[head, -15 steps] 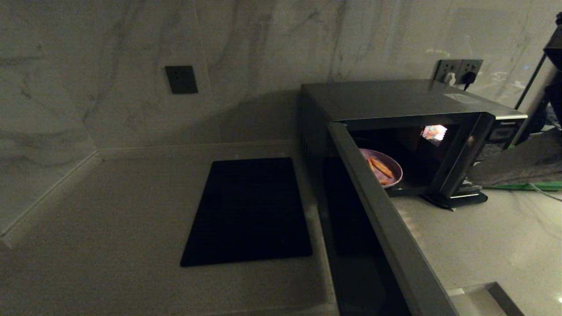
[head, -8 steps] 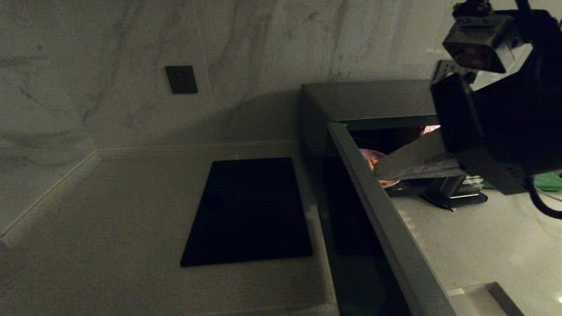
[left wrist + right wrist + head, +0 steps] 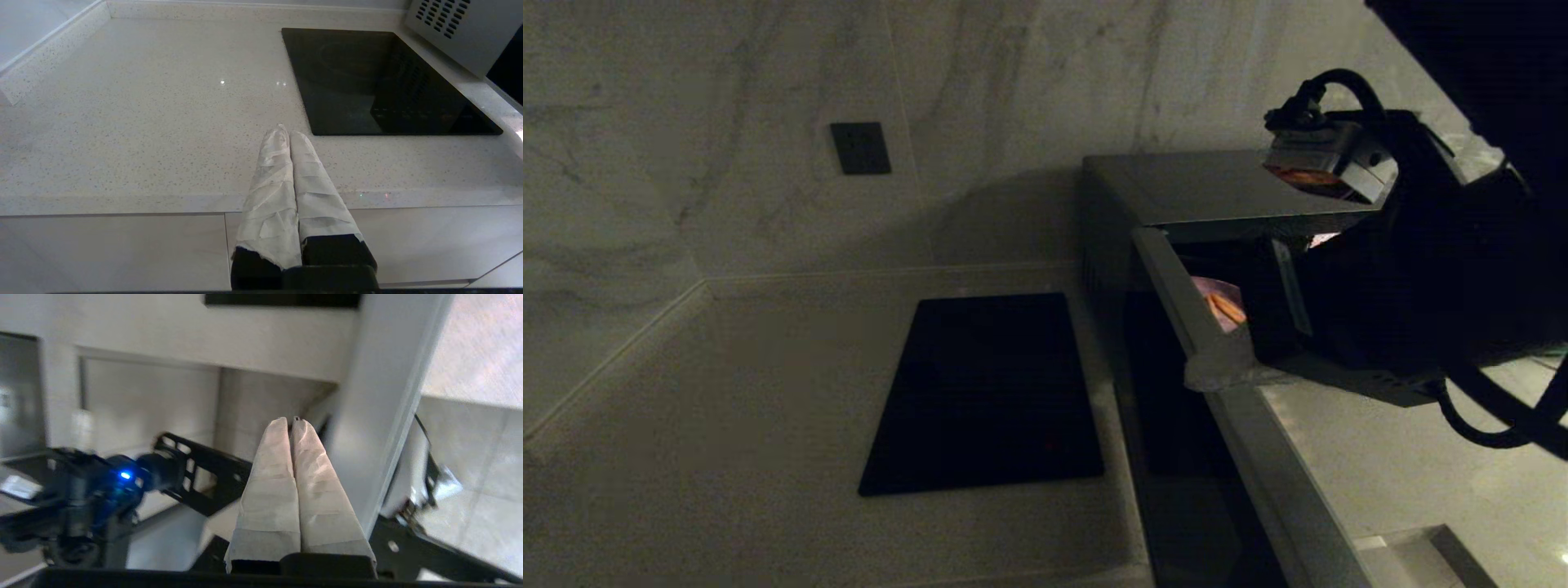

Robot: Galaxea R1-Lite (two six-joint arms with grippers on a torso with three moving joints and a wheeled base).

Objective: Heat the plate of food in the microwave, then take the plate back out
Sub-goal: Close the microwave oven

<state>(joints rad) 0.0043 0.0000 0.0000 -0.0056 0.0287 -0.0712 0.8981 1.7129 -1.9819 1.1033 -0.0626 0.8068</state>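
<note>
The microwave (image 3: 1201,184) stands at the right of the counter with its door (image 3: 1258,457) swung open toward me. Inside, the pale lavender plate of food (image 3: 1210,287) shows only in part, with orange sticks (image 3: 1227,309) on it; my right arm hides the remainder. My right gripper (image 3: 1215,369) is shut and empty, its taped tips reaching over the door's top edge to its outer side. In the right wrist view its gripper (image 3: 291,421) points along the grey door (image 3: 380,396). My left gripper (image 3: 286,132) is shut and empty, low at the counter's front edge.
A flat black glass cooktop is set in the counter left of the microwave, also seen as the black cooktop (image 3: 380,81) in the left wrist view. A dark wall outlet (image 3: 860,148) sits on the marble wall. The pale counter (image 3: 143,122) runs left to a corner.
My right arm has swung in from the right, across the microwave's opening, and its shut tips now sit at the door's edge. It now covers most of the plate.
</note>
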